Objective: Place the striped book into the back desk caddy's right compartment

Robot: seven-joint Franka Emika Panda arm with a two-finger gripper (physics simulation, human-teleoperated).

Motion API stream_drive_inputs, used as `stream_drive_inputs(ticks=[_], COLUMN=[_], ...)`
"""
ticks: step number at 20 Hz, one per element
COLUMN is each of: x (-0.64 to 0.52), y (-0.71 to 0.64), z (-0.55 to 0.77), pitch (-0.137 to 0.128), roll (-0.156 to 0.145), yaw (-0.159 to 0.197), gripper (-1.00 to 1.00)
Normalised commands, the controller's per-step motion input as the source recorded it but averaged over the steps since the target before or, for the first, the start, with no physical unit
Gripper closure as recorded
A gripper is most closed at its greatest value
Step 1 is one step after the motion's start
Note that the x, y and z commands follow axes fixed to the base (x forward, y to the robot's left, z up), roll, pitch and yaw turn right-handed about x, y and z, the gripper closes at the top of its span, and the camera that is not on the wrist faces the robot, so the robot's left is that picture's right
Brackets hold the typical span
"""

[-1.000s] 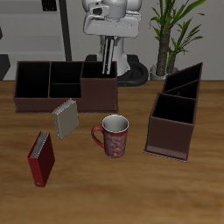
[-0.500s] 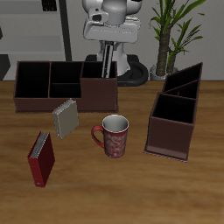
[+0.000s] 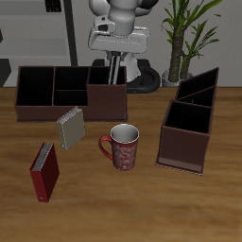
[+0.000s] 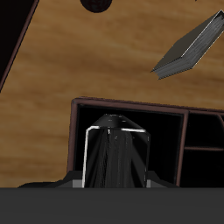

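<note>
Wooden table [image 3: 142, 203] carries caddies, books, mug [image 3: 122, 146]; potted plant [image 3: 189, 33] behind. Gripper [image 3: 114, 70] holds striped book [image 3: 115, 72] over right compartment [image 3: 107, 95].

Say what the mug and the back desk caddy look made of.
Mug: seemingly glazed ceramic, with a red speckled pattern and a pale inside. Back desk caddy: probably wood or board, with matte dark brown walls and black insides; a render, so uncertain.
</note>
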Motion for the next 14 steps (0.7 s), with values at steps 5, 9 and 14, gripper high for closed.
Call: stream_drive_inputs(ticks=[5,9,14], x=[0.05,0.01,0.01], y=[-0.09,-0.01,0.02], z=[-0.25,-0.25,-0.16], pitch=[0.034,0.046,0.067], roll=[-0.017,-0.002,0.017], yaw=[-0.007,0.001,-0.03], gripper=[1.0,1.0,-1.0])
